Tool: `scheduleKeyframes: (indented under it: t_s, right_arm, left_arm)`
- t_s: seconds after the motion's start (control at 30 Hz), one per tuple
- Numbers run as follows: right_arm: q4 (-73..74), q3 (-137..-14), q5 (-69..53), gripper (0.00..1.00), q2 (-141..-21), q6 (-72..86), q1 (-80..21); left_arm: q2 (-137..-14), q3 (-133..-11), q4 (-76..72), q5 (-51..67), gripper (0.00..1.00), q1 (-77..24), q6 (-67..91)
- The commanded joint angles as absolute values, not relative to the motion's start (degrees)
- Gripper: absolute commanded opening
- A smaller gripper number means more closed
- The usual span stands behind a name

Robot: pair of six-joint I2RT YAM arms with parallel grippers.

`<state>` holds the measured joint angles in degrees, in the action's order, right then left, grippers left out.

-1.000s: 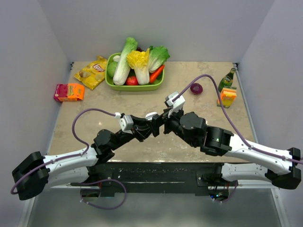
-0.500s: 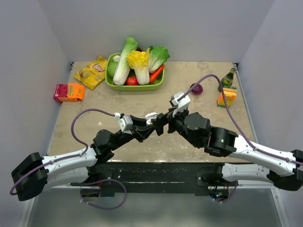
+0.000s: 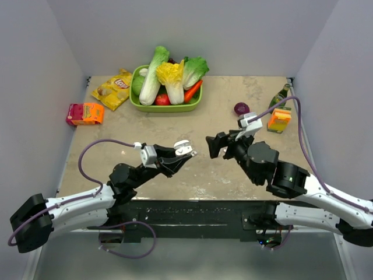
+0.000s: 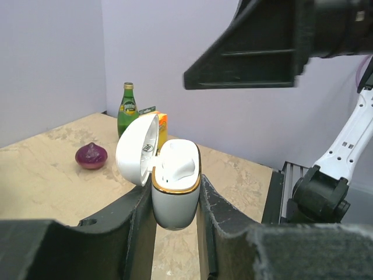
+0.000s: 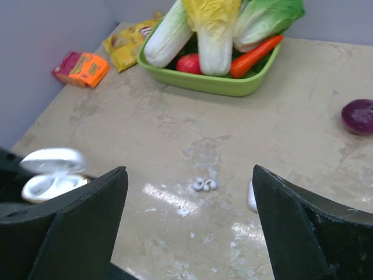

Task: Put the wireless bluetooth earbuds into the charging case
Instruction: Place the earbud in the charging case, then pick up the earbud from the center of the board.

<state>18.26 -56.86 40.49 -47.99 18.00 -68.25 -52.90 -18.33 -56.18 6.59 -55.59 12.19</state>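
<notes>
The left pincer (image 3: 185, 149) is clenched on the lower half of the case (image 4: 175, 201) and holds it upright, lifted off the table (image 5: 175, 116), with the lid (image 4: 137, 149) swung fully back. So the opening and presenting of the case is done.

A white rounded lump (image 4: 178, 160) stands up out of the gold-rimmed mouth of the case. It is part of the case's own lining.

The right pincer (image 3: 214, 146) is spread wide and carries nothing. It hangs over the table to the right of the case, apart from it.

Below it, the right wrist view shows two tiny white bits (image 5: 204, 185) lying together on the bare table. Another white piece (image 5: 252, 195) lies just beside them, half hidden behind that pincer's finger.

By my reading the job is at most half done. Both earbuds look to be lying loose on the table and have yet to be picked up, carried over and pressed into their sockets. Closing the lid would come after that.
</notes>
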Motion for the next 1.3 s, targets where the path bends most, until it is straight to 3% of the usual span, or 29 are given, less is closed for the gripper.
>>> scheduleKeyframes:
  t_s: [0.0, 0.07, 0.23, 0.27, 0.37, 0.67, 1.27]
  right_arm:
    - [20.6, -52.8, 37.7, 0.89, -50.4, 23.8, -58.4]
    - [19.5, -48.1, 27.2, 0.83, -52.6, 25.7, -49.4]
    - [13.9, -40.6, 20.1, 0.64, -56.9, 28.5, -38.6]
    - [12.8, -38.9, 19.5, 0.51, -57.6, 28.7, -37.7]
    - [9.9, -36.5, 19.3, 0.25, -59.3, 30.2, -35.0]
    - [4.1, -34.0, 19.0, 0.00, -71.4, 30.1, -33.2]
    - [5.2, -41.1, 24.1, 0.00, -85.8, 32.3, -31.9]
  left_arm:
    - [-48.6, -14.8, -60.0, 5.3, 0.00, -55.9, 11.3]
    - [-46.7, -13.7, -60.4, 5.6, 0.00, -55.9, 12.2]
    - [-43.1, -11.7, -59.3, 5.8, 0.00, -56.1, 13.7]
    - [-42.5, -11.3, -59.2, 5.8, 0.00, -56.1, 13.9]
    - [-41.1, -10.1, -59.2, 5.6, 0.00, -56.1, 14.8]
    - [-40.8, -7.3, -61.5, 6.4, 0.00, -56.2, 17.4]
    - [-40.3, -7.2, -60.6, 5.5, 0.00, -56.3, 16.4]
